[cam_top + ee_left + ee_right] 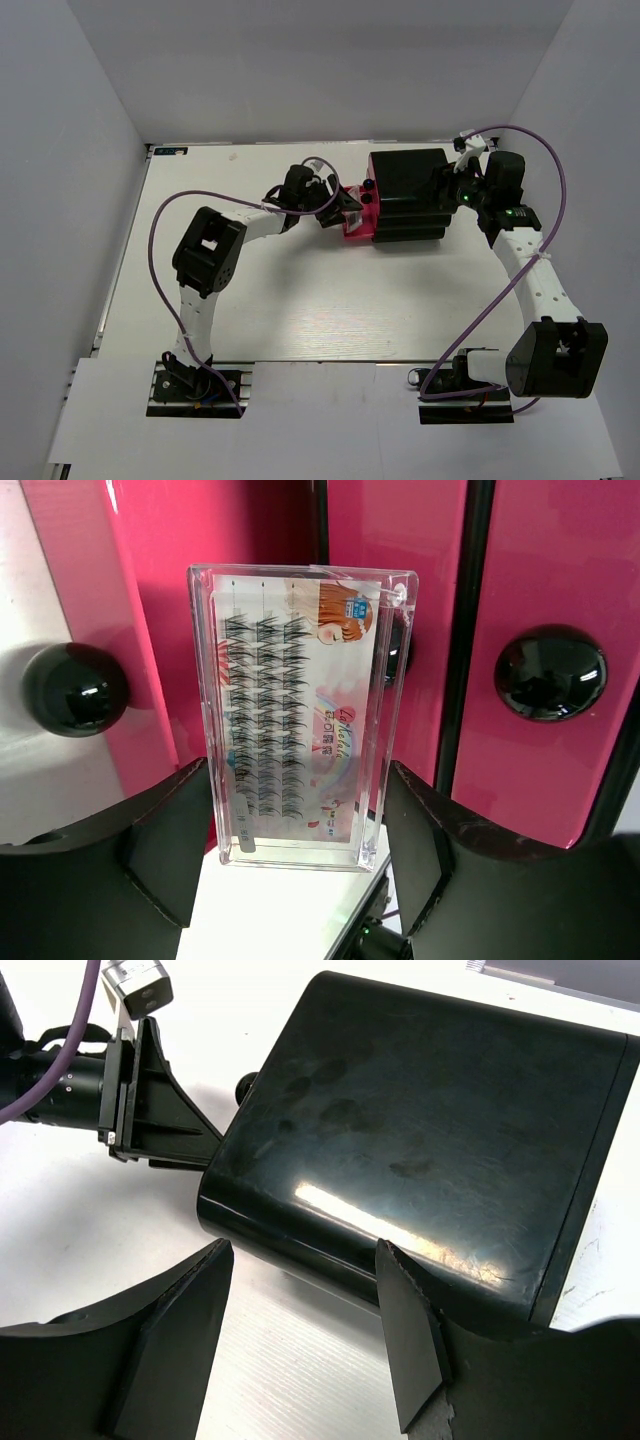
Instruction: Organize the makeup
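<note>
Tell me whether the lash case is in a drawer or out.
Out. The clear lash case is clamped in the left tool, in front of the pink drawer fronts, black knobs facing the camera.

Bright, even light; glare on black box.

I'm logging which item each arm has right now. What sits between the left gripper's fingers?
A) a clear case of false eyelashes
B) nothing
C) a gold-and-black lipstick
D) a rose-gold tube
A: the left wrist view shows a clear case of false eyelashes standing upright, clamped between the fingers of the left gripper, just in front of the pink drawer fronts.
</note>
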`<state>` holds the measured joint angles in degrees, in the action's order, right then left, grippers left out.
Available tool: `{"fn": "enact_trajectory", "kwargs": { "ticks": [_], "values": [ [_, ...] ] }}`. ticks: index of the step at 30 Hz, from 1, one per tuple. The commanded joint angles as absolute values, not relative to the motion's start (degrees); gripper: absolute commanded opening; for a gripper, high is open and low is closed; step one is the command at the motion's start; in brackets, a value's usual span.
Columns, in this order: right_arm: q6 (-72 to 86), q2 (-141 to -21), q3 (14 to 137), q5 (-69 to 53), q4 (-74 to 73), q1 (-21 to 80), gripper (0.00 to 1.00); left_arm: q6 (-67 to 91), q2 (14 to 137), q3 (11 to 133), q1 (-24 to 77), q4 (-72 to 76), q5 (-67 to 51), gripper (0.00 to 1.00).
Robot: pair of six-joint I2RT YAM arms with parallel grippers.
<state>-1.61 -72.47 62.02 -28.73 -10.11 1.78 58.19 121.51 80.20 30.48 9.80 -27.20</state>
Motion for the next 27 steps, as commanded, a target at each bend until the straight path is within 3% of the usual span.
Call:
{"fn": "enact_trajectory", "kwargs": {
  "ticks": [1, 2, 4, 5, 21, 27],
  "values": [
    [-1.1, -71.4, 61.7, -29.9, -8.1, 1.4, 0.65, 58.1, 120.7, 82.4, 30.3, 9.2, -26.3, 0.7],
    [-1.1, -71.5, 61.8, -29.9, -8.1, 1.4, 0.65, 58.0, 120.7, 82.7, 30.3, 9.0, -26.1, 0.71],
    [-1.1, -71.5, 61.7, -30.0, -8.1, 1.4, 0.65, 57.9, 120.7, 83.1, 30.3, 8.5, -26.0, 0.86],
    [-1.1, -71.5, 61.7, -30.0, -8.0, 1.2, 0.65, 58.0, 120.5, 83.1, 30.3, 8.5, -26.0, 0.98],
    [-1.1, -71.5, 61.6, -30.1, -8.1, 1.2, 0.65, 57.3, 117.2, 83.4, 30.3, 7.4, -27.5, 0.98],
    [-1.1, -71.5, 61.7, -30.1, -8.1, 1.1, 0.66, 57.3, 114.4, 81.0, 30.8, 7.2, -37.3, 0.98]
  ]
}}
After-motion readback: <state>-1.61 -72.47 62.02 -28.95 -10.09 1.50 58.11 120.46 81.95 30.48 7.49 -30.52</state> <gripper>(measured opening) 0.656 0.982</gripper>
